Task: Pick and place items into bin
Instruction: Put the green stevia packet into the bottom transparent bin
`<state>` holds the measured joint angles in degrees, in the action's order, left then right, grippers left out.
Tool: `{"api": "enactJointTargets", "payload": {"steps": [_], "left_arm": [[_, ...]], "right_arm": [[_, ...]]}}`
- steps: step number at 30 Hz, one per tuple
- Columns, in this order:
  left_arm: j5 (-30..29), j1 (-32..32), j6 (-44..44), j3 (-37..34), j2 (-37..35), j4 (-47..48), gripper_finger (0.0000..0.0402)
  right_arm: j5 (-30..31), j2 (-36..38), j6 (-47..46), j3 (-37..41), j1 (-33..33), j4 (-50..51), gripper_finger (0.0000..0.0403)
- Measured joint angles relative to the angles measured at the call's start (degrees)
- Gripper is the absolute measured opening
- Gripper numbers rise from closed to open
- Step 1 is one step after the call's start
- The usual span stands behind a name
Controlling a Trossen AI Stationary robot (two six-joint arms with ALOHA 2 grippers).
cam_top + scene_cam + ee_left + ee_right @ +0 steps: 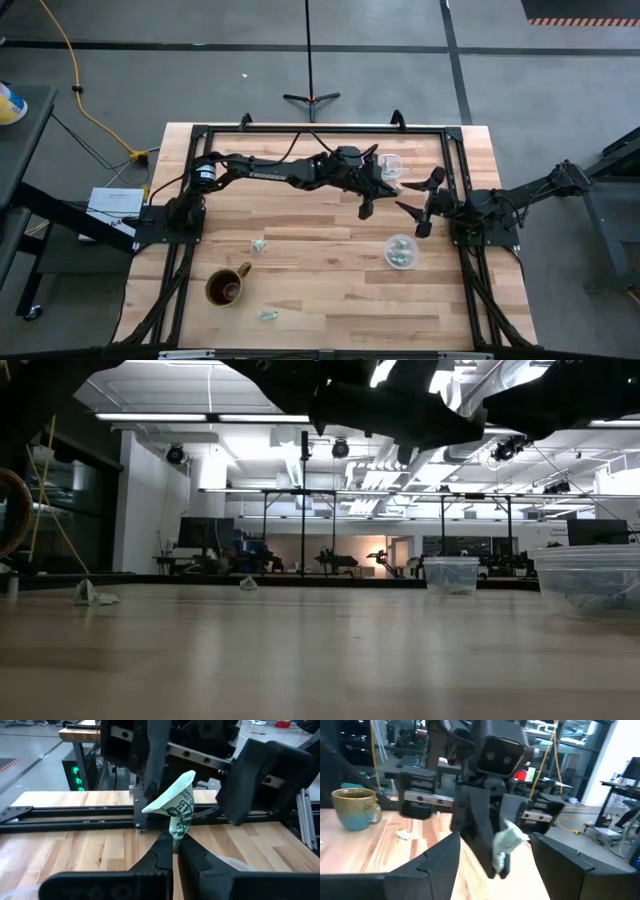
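My left gripper (365, 210) is over the table's middle-right, shut on one pale green-silver crumpled item (181, 802), which also shows in the right wrist view (509, 841). My right gripper (425, 202) is open, just right of it, with one finger on either side of the left gripper's tips and touching nothing. Two more items lie on the wood, one (258, 244) toward the table's left and one (267, 315) near the near edge. A round clear bin (402, 251) with green bits in it stands on the table, nearer than the two grippers. My left gripper pinches the item by one end (175, 836) between its two fingertips. The rest of the wrapper sticks out past the tips, crumpled and fanned (186, 782). The fingers slant downward from above, and the item is lifted clear of the table.
A second clear container (392, 165) stands by the far rail, behind the left gripper. A brown mug (228, 287) stands near the table's near-left corner. The black frame rail (320, 130) runs along the far edge. Bare wood (330, 270) lies between mug and bin.
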<state>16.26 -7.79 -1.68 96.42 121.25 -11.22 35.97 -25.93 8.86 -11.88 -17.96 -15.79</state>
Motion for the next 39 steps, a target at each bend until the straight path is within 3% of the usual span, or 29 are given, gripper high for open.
{"api": "enactJointTargets", "payload": {"steps": [15,33,39], "left_arm": [[1.3,0.0,0.0,0.0,0.0,-2.8,0.0042],[2.5,0.0,-0.9,0.0,0.0,-3.2,0.0061],[7.2,-0.1,-1.1,0.0,0.0,-2.3,0.0117]], "right_arm": [[1.3,0.0,0.2,0.0,0.0,-2.4,0.0228],[0.6,0.0,1.3,0.0,0.0,-2.5,0.0018],[0.4,0.2,2.1,0.0,0.0,-3.5,0.0010]]}}
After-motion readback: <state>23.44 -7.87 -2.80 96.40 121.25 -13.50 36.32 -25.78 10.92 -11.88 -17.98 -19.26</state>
